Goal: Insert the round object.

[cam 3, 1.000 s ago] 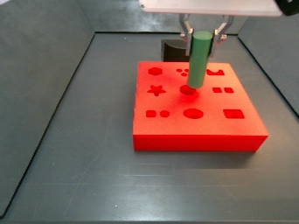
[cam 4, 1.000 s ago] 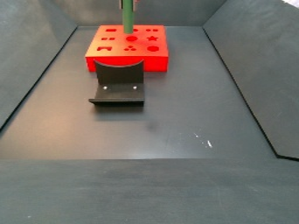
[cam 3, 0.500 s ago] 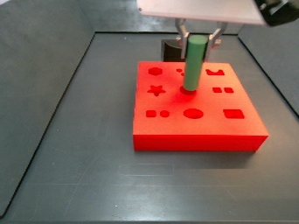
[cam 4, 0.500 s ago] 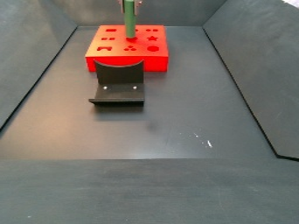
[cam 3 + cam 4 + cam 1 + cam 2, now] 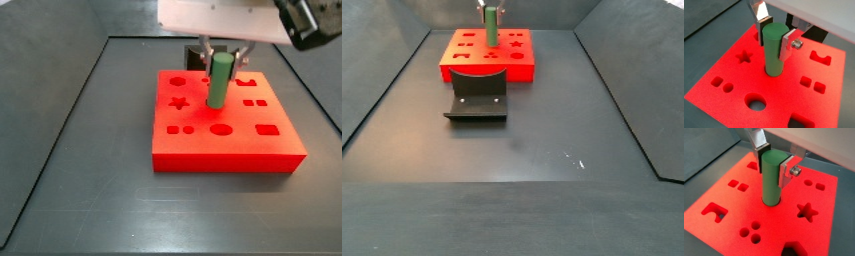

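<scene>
We see the red block [image 5: 225, 122] on the dark tabletop [image 5: 80, 180], w/ shaped cutouts across its top: a star [image 5: 175, 102] toward the left, a round hole [image 5: 221, 129] near the front, a rectangle [image 5: 267, 129] at right. Above the block's middle the hand [image 5: 219, 55] pinches the upper part of the green peg [image 5: 218, 79], its silver fingers [image 5: 787, 42] flat against opposite sides of the peg. The peg stands upright, top end between the pads, lower end in a round hole at the block's center in both wrist views [image 5: 771, 178]. In a side view the fixture [image 5: 477, 97] sits on the tabletop just beside the block's edge, apart from the hand [image 5: 489, 12] and peg [image 5: 492, 29].
</scene>
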